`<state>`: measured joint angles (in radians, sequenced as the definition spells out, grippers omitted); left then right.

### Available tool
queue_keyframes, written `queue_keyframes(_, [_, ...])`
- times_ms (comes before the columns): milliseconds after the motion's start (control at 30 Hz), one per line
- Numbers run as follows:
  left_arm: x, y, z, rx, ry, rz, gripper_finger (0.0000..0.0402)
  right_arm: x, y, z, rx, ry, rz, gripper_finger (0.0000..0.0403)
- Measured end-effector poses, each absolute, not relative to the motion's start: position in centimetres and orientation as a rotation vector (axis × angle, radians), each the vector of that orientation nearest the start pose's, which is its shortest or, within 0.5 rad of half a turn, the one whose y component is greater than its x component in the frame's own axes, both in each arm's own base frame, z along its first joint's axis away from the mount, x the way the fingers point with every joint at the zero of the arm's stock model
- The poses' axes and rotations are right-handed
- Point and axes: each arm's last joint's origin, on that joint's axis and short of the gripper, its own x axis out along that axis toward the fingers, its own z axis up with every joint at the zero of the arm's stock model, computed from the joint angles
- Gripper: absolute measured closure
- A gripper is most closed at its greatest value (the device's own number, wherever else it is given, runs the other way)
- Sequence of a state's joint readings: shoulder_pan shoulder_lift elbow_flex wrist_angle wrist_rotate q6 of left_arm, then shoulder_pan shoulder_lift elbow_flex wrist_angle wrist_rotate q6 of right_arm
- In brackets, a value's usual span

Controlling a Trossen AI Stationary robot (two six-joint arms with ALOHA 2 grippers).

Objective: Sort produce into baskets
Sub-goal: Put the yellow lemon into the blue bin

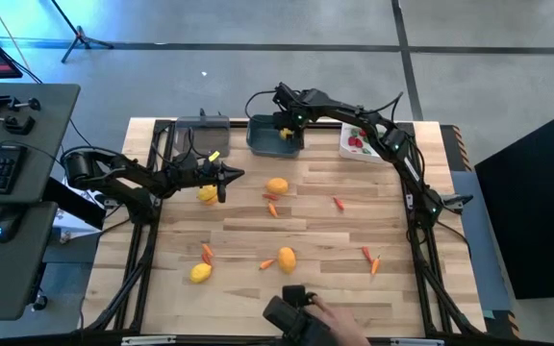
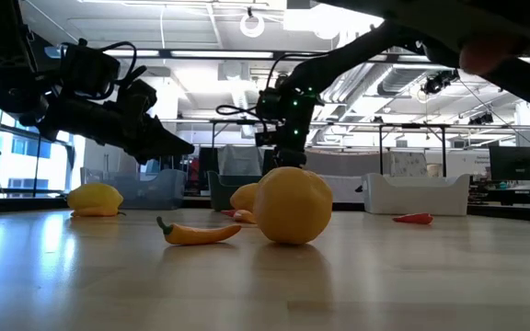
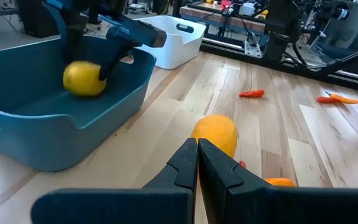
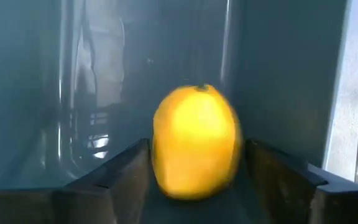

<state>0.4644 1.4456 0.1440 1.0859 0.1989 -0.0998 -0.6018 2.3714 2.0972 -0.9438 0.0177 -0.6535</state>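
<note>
My right gripper (image 1: 285, 132) reaches down into the dark teal bin (image 1: 269, 137) at the table's far side. Its fingers are open on either side of a yellow lemon (image 4: 196, 142), with a narrow gap showing on each side. The lemon (image 3: 84, 78) sits low inside the bin (image 3: 55, 124). My left gripper (image 1: 234, 176) is shut and empty above the table, just right of another lemon (image 1: 207, 194). An orange-yellow fruit (image 3: 215, 134) lies ahead of its fingertips (image 3: 197, 158). The clear-grey bin (image 1: 200, 130) and the white bin (image 1: 359, 141) flank the teal one.
More lemons (image 1: 286, 259) (image 1: 200, 273) and several thin orange chili peppers and red bits (image 1: 338, 203) (image 1: 369, 258) (image 1: 272, 207) lie scattered over the wooden table. A person's hand (image 1: 320, 312) holds a dark device at the near edge. The white bin holds red pieces.
</note>
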Motion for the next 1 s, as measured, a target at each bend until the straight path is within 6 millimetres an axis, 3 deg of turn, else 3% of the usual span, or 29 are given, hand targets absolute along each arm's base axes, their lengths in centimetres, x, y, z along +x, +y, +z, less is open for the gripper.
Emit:
queue_keyframes(233, [18.5,8.6,12.4,-0.173,0.2,0.275,0.0401,41.0,-27.7,19.9,-0.222,1.289,-0.123,0.0109])
queue_keyframes(367, [18.4,8.6,12.2,-0.179,0.216,0.276,0.0401,41.3,-27.1,23.1,-0.191,1.247,-0.131,0.0108])
queue_keyframes(533, [18.4,8.6,12.2,-0.177,0.222,0.275,0.0401,40.9,-25.5,26.4,-0.006,1.162,-0.029,0.0107])
queue_keyframes(633, [18.4,8.6,12.1,-0.176,0.225,0.275,0.0401,41.1,-24.1,26.2,0.056,1.193,0.002,0.0107])
queue_keyframes(1000, [18.4,8.6,12.0,-0.152,0.24,0.272,0.0401,43.4,-17.8,21.9,0.221,1.275,0.199,0.0151])
